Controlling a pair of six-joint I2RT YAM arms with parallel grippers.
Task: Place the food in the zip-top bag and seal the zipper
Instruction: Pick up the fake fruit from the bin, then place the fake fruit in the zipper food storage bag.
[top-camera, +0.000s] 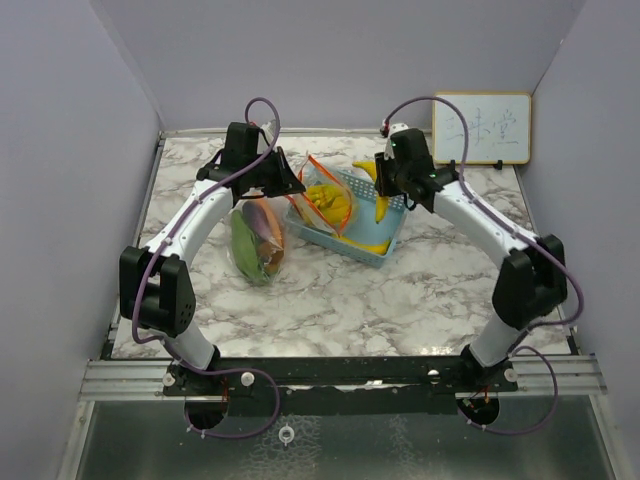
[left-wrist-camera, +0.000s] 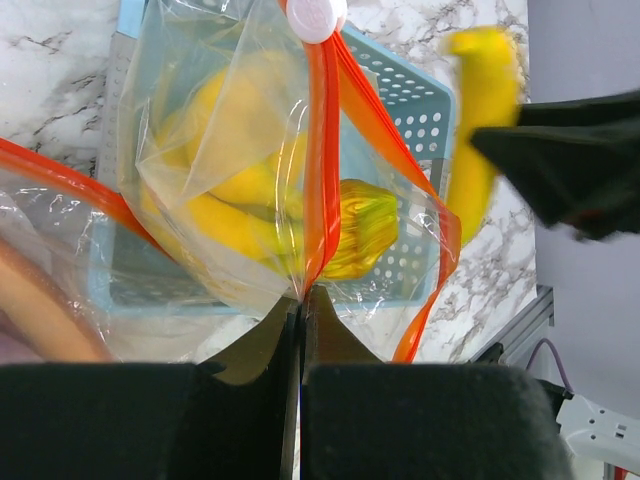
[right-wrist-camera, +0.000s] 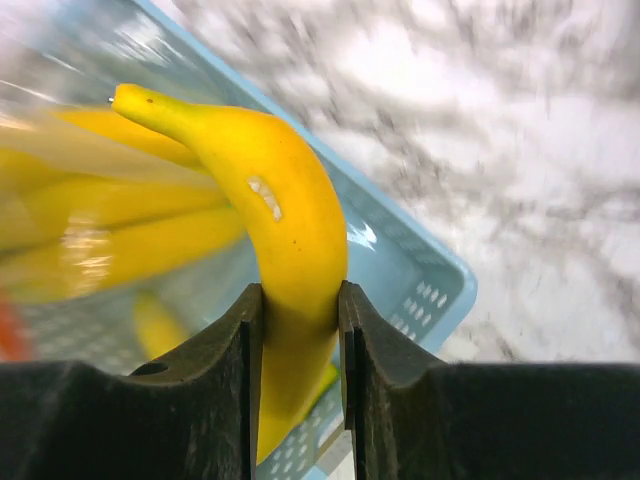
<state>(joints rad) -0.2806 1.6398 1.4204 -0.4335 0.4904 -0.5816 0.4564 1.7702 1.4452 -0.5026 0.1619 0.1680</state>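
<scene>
Over the basket (top-camera: 345, 247), right end effector (right-wrist-camera: 298, 300) grips banana (right-wrist-camera: 280, 210); left end effector (left-wrist-camera: 302, 300) pinches bag (left-wrist-camera: 220, 130)

- Marble-patterned table (top-camera: 420, 290), white with grey veins.
- Blue mesh basket (top-camera: 350, 248) set mid-table, toward the far edge.
- Clear bag of vegetables (top-camera: 258, 240) lying just left of the basket.
- Whiteboard (top-camera: 482, 128) standing at the far right corner.
</scene>
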